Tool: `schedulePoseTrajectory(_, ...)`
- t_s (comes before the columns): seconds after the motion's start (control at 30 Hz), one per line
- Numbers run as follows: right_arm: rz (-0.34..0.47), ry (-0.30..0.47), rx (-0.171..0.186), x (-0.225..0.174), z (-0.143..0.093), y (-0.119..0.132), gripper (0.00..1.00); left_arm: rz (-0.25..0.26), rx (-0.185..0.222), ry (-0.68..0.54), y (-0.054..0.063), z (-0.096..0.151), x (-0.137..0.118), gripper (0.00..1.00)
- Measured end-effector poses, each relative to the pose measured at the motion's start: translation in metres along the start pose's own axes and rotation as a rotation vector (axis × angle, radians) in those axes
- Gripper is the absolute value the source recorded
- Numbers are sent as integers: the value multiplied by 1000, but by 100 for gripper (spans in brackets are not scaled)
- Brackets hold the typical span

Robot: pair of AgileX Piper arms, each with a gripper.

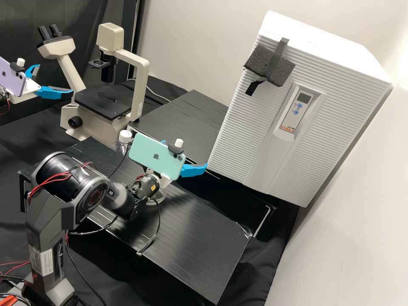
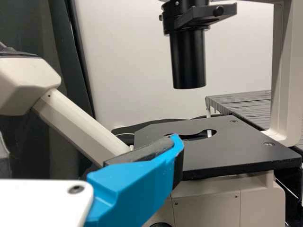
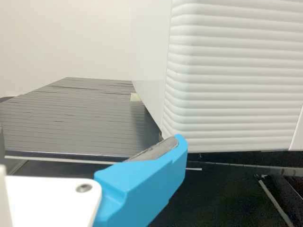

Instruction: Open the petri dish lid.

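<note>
My left gripper (image 1: 55, 78) stands open in the high view, beside the microscope at the upper left, its two blue fingers apart. In the left wrist view, one finger of the left gripper (image 2: 142, 182) shows in front of the microscope stage. My right gripper (image 1: 185, 154) is open above the bench, left of the white incubator; the phone partly hides its far finger. One finger of the right gripper (image 3: 147, 184) shows before the incubator's corner in the right wrist view. A clear round dish (image 1: 158, 198) lies on the bench under the right arm, mostly hidden by its wrist; its lid cannot be told apart.
The microscope (image 1: 138, 89) stands at the back left. A clear bottle with a white cap (image 1: 125, 136) is close behind the right arm's phone. The incubator (image 1: 238, 140) with a foam block (image 1: 270, 63) stands at the right, on the raised black platform (image 1: 187, 114).
</note>
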Motion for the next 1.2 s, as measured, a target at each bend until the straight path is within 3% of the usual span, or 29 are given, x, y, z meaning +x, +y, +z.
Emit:
schedulePoseTrajectory(0.33, 0, 0, -1, -4, 1, -1, 100, 0, 0, 0, 0, 0, 0, 100)
schedulePoseTrajectory(0.5, 18, 23, -1, -36, 3, 2, 100, 0, 0, 0, 0, 0, 0, 100)
schedulePoseTrajectory(0.7, 51, 118, 29, -82, -4, 5, 100, 0, 0, 0, 0, 0, 0, 100)
schedulePoseTrajectory(0.83, 34, 176, 30, -109, -7, -1, 100, 0, 0, 0, 0, 0, 0, 100)
schedulePoseTrajectory(1.03, -4, 192, 11, -137, -3, -9, 100, 0, 0, 0, 0, 0, 0, 100)
schedulePoseTrajectory(1.2, 15, 198, 1, -141, -4, -6, 100, 0, 0, 0, 0, 0, 0, 100)
